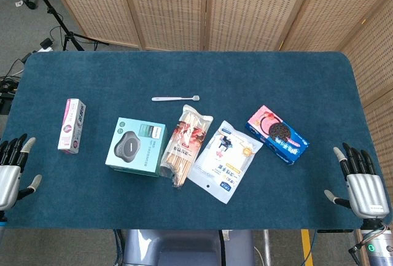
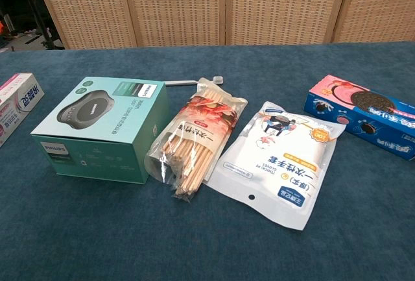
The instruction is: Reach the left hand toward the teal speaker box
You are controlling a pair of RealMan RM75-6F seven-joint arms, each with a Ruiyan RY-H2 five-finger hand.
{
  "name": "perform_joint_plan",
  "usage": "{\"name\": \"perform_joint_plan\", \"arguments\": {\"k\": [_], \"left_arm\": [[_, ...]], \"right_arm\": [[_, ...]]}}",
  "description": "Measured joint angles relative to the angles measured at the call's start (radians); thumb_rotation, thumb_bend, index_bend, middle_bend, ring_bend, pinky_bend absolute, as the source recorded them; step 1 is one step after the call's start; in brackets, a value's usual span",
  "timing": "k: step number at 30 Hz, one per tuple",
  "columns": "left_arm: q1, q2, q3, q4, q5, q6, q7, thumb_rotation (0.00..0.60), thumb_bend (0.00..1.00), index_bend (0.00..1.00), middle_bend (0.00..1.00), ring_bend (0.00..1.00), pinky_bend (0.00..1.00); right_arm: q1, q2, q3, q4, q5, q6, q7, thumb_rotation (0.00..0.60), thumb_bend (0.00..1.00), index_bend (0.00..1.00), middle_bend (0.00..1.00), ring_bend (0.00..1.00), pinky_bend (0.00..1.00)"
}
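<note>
The teal speaker box (image 1: 136, 146) lies flat on the blue table, left of centre; in the chest view the teal speaker box (image 2: 102, 128) fills the left middle with a dark speaker printed on top. My left hand (image 1: 12, 171) hangs at the table's front left corner, fingers spread, holding nothing, well to the left of the box. At the front right corner my right hand (image 1: 361, 183) is likewise spread and empty. Neither hand shows in the chest view.
A pink-and-white toothpaste box (image 1: 71, 126) lies between my left hand and the speaker box. A bag of wooden sticks (image 1: 183, 147) touches the box's right side. Further right are a white pouch (image 1: 225, 160) and a cookie box (image 1: 277, 134). A toothbrush (image 1: 175, 98) lies behind.
</note>
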State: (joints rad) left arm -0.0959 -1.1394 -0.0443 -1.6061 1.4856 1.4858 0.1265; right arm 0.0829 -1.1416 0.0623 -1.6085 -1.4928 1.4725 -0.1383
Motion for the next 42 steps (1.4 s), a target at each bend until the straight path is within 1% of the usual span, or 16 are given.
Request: {"name": "perform_joint_plan", "arguments": {"k": [14,31,42], "left_arm": [[-0.002,0.002,0.000,0.003,0.006,-0.001,-0.012,0.600,0.30,0.00,0.00,0.00,0.00],[-0.003,0.002,0.010,-0.007,0.021,-0.002,0.004,0.600,0.30,0.00,0.00,0.00,0.00],[-0.010,-0.020,0.006,0.002,0.044,0.013,0.004,0.600,0.30,0.00,0.00,0.00,0.01]], "right_arm": [[0.001,-0.006,0.000,0.001,-0.005,0.004,-0.004,0.600,0.16,0.00,0.00,0.00,0.00],[0.001,-0.006,-0.002,0.008,-0.007,0.001,0.008,0.600,0.16,0.00,0.00,0.00,0.00],[0.002,-0.010,-0.002,0.008,-0.007,0.001,-0.001,0.600,0.16,0.00,0.00,0.00,0.00]]}}
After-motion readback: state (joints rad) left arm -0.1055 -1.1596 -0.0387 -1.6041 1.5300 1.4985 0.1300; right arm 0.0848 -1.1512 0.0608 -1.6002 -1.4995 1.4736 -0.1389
